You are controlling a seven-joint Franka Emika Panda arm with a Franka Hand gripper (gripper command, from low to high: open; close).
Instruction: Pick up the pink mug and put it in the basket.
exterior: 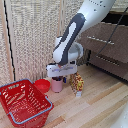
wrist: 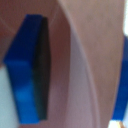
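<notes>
Closing on the pink mug's wall, fingers astride it, the mug on the wooden floor; best lifted straight, then carried over the basket point(exterior: 11, 91).

The wrist view is very close and blurred, almost filled by the pale-pink curved wall of the pink mug point(wrist: 85, 60), whose rim sweeps across as a lighter arc. One blue fingertip point(wrist: 22, 70) of the claw point(wrist: 75, 75), with a dark pad on its inner face, is inside the mug, not yet touching its wall. A sliver of a second blue fingertip shows at the opposite edge, the mug wall between them.
</notes>
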